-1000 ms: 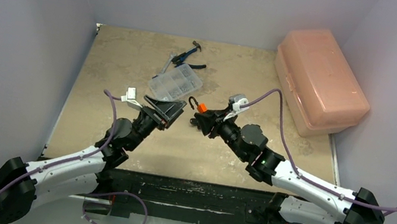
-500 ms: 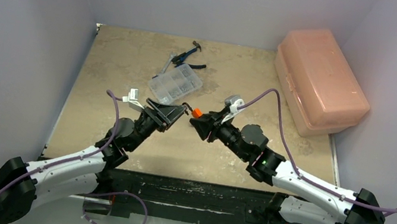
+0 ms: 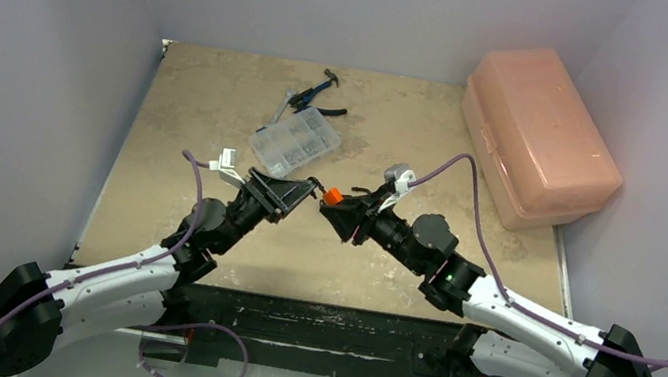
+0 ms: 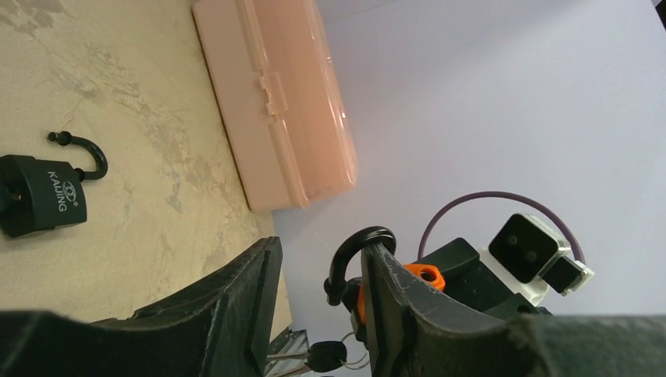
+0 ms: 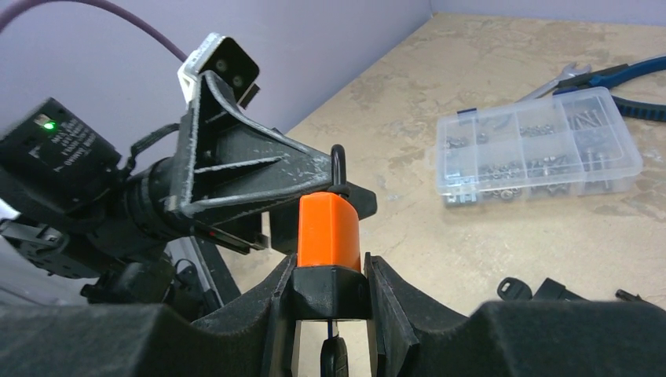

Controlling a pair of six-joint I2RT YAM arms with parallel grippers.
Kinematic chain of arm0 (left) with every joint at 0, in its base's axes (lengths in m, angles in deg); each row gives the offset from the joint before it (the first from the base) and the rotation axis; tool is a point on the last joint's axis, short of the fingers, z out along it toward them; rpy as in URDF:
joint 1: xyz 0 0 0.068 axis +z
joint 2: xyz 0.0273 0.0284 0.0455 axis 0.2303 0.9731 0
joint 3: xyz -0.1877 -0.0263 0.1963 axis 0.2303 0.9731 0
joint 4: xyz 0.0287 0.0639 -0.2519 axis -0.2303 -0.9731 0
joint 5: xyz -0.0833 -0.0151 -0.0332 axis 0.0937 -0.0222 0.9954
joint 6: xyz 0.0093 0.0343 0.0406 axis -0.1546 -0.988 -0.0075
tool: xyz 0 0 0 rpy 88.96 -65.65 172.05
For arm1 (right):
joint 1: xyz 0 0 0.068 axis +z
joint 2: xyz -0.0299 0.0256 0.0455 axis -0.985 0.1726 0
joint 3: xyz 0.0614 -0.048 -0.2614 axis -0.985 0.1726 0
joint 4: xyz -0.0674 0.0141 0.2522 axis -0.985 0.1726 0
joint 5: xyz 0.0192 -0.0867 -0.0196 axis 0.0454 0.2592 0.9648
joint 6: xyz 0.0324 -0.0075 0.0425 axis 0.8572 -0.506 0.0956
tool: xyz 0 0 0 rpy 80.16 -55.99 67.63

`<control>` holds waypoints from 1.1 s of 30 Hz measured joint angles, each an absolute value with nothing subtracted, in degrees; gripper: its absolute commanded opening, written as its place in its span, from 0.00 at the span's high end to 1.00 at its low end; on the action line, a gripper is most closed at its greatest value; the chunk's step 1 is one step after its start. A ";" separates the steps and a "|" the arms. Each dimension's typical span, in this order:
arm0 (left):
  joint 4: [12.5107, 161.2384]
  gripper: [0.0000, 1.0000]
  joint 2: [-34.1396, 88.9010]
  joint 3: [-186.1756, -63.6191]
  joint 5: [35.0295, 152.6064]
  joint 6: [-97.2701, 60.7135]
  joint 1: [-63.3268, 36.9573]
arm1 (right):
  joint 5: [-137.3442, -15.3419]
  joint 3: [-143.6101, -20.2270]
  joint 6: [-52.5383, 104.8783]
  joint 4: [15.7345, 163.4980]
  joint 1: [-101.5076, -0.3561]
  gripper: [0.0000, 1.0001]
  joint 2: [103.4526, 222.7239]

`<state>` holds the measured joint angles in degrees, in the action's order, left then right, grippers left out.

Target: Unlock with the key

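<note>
"Orange padlock (image 5: 328, 229), and the right hand (image 5: 330, 272) is clamped on its body, one finger on each side," says the first observer. "It is held up off the counter (image 3: 222, 100), near the middle, with the black shackle (image 4: 334, 271) pointing towards the left arm."

"And the left hand (image 4: 318, 255)?" asks the second.

"Its fingers (image 4: 251, 290) stand apart. Its own wrist camera shows the shackle's loop in the gap, close against one finger and partly behind it. Whether that finger touches the shackle cannot be told. The other finger is clear of it."

"Where is the key (image 4: 320, 359)?"

"It hangs below the orange padlock, a dark-headed key on a thin ring, seen low in the left wrist view between the two fingers. The right wrist view shows a dark shape just under the lock body too. Whether the key sits in the keyhole cannot be told."

"Anything else on the counter?"

"A black padlock (image 4: 39, 200) lies flat with its shackle swung out, well apart from the orange one. A clear compartment box (image 3: 295, 139) of small parts sits further back, left of centre, and blue-handled pliers (image 3: 316, 97) lie just behind it. A pink plastic case (image 3: 541, 135), lid shut, stands at the far right corner."

"And the two arms?"

"They reach in from the near edge and meet tip to tip above the middle of the counter."
</note>
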<state>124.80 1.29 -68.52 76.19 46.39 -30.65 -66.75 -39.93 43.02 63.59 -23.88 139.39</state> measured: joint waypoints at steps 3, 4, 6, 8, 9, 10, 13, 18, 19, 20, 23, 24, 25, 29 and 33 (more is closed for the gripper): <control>123.58 0.55 0.66 -68.50 76.19 46.02 -30.63 | -66.79 -40.06 43.85 63.74 -23.70 1.00 138.58; 123.10 0.55 0.27 -68.50 76.19 46.02 -30.63 | -66.77 -40.20 44.06 63.87 -23.70 1.00 138.39; 122.55 0.56 -0.80 -68.48 76.19 46.02 -30.63 | -66.83 -40.79 44.44 64.44 -23.64 1.00 138.06; 122.51 0.56 -1.90 -68.48 76.17 46.00 -30.63 | -67.01 -41.57 44.76 64.68 -23.53 1.00 137.91; 122.53 0.56 -2.33 -68.48 76.17 45.97 -30.63 | -67.10 -41.86 44.87 64.79 -23.50 1.00 137.84; 122.57 0.56 -2.55 -68.48 76.17 45.97 -30.63 | -67.25 -42.12 44.92 64.79 -23.50 1.00 137.80; 122.73 0.57 -2.57 -68.48 76.17 45.89 -30.63 | -68.32 -42.64 45.09 65.27 -23.50 1.00 137.82; 123.45 0.57 -1.22 -68.48 76.21 45.69 -30.63 | -69.81 -43.36 45.22 66.67 -23.50 1.00 138.56; 123.49 0.57 -0.96 -68.48 76.23 45.62 -30.63 | -69.96 -43.54 45.27 67.11 -23.50 1.00 138.80; 123.40 0.57 -0.87 -68.48 76.21 45.56 -30.63 | -70.02 -43.63 45.29 67.44 -23.50 1.00 138.91; 122.64 0.55 -1.11 -68.48 76.26 45.38 -30.63 | -69.72 -43.67 46.12 68.27 -23.48 1.00 138.93; 121.85 0.53 -1.59 -68.48 76.21 45.14 -30.63 | -69.28 -43.71 46.38 68.66 -23.48 1.00 138.93; 120.76 0.52 -2.40 -68.48 76.17 44.47 -30.63 | -68.49 -43.76 46.58 69.19 -23.48 1.00 138.89; 112.71 0.42 -8.08 -69.28 75.60 39.85 -30.63 | -64.76 -44.22 46.67 72.40 -23.44 1.00 138.23; 99.58 0.24 -13.63 -74.77 73.00 30.48 -30.63 | -62.61 -44.39 46.49 74.63 -23.48 1.00 137.14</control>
